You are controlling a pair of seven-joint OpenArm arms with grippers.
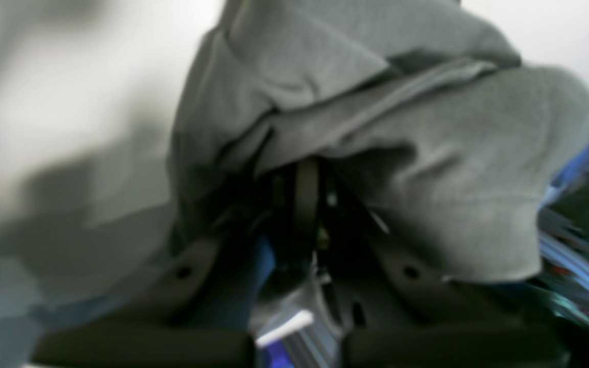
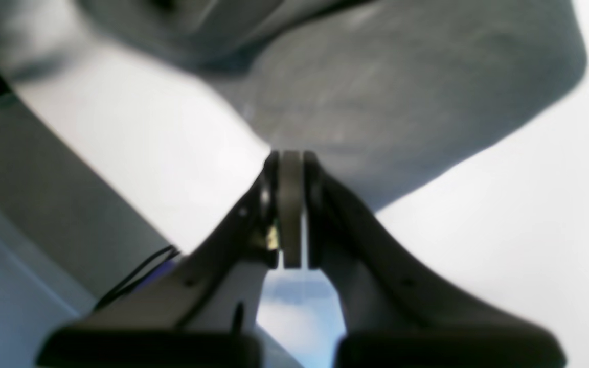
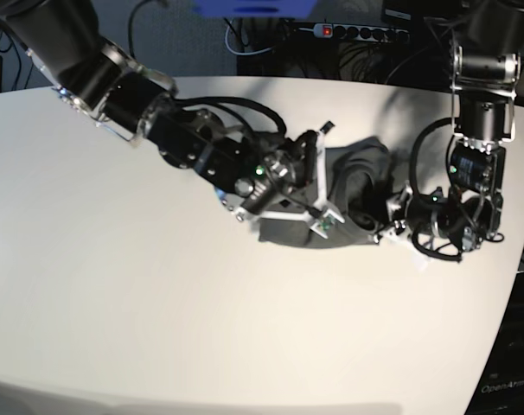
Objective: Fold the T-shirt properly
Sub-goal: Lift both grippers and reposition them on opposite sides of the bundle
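Carrying pinched cloth across for a fold: only the left gripper is clamped on the T-shirt [image 3: 348,194], which lies bunched on the white table [image 3: 115,285] between the arms.

The left gripper [image 1: 307,176] has jaws pressed together on fabric, the right gripper on nothing. Judged best: move the left one at one height and pace, keeping the edge taut, releasing only once the cloth lies flat.

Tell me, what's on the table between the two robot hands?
The bunched-up T-shirt fills that stretch in the base view. The right gripper is closed on nothing, and the left gripper pinches the cloth.
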